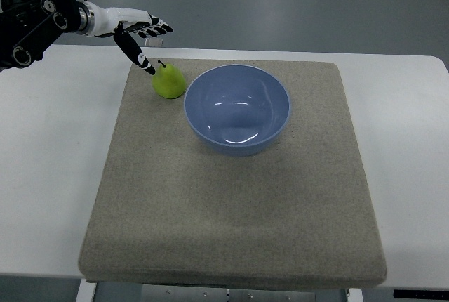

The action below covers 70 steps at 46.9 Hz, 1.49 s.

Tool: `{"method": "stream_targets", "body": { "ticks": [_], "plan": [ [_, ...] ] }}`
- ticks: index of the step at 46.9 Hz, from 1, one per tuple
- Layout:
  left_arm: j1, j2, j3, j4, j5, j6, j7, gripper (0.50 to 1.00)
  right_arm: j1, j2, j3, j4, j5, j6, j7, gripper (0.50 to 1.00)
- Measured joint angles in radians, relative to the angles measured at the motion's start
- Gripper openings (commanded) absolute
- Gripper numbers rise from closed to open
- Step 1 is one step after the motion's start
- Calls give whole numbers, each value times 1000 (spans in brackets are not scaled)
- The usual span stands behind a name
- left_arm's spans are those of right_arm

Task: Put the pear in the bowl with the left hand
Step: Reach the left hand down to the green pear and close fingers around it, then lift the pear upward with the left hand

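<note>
A green pear (169,81) stands upright on the grey mat, just left of the blue bowl (237,109), nearly touching its rim. The bowl holds nothing. My left hand (140,35) comes in from the upper left and hovers above and behind the pear, with its fingers spread and nothing held. Its thumb (137,55) points down toward the pear's stem, its tip close to the fruit but apart from it. The right arm does not show.
The grey felt mat (231,218) covers most of the white table (49,161). The table's far edge runs just behind the hand, with grey floor beyond it.
</note>
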Motion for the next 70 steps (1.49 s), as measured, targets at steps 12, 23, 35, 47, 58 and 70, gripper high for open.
{"method": "stream_targets", "body": {
  "ticks": [12, 23, 35, 47, 58, 70],
  "plan": [
    [41, -44, 31, 0, 36, 53, -14, 994, 0, 0, 0, 0, 0, 0, 0, 926],
    [75, -76, 33, 0, 40, 118, -14, 994, 0, 0, 0, 0, 0, 0, 0, 926],
    [99, -105, 32, 8, 97, 196, -14, 992, 0, 0, 0, 0, 0, 0, 0, 926],
    [107, -112, 36, 10, 101, 211, -14, 975, 0, 0, 0, 0, 0, 0, 0, 926],
    [109, -111, 43, 9, 105, 210, -16, 874, 0, 0, 0, 0, 0, 0, 0, 926],
    [110, -111, 63, 11, 105, 212, -30, 825, 0, 0, 0, 0, 0, 0, 0, 926]
  ]
}}
